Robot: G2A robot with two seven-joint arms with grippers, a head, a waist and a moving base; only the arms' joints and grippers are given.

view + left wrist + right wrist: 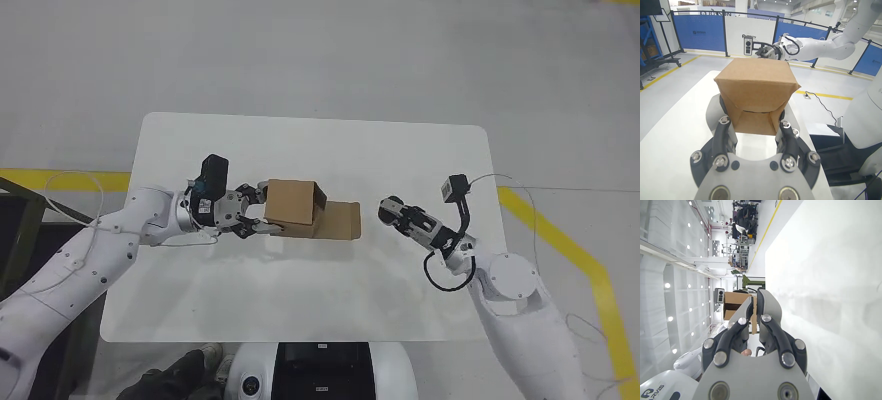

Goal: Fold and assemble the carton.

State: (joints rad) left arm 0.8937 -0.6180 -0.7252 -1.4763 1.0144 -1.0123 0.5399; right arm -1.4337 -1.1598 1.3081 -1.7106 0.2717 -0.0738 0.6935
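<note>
Risk: the carton (295, 203), held up over mid-counter (300, 300), may skew or collapse under an uneven side squeeze, since its far flap (340, 222) lies flat and unfolded. The left tool (258, 212) is spread wide, fingers against both sides of the carton's near end, apparently clamping it. The right tool (385, 210) sits apart, nearly closed and empty.

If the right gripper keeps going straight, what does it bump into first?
Most likely the carton: the right gripper points toward its flat flap, with only air between them.
</note>
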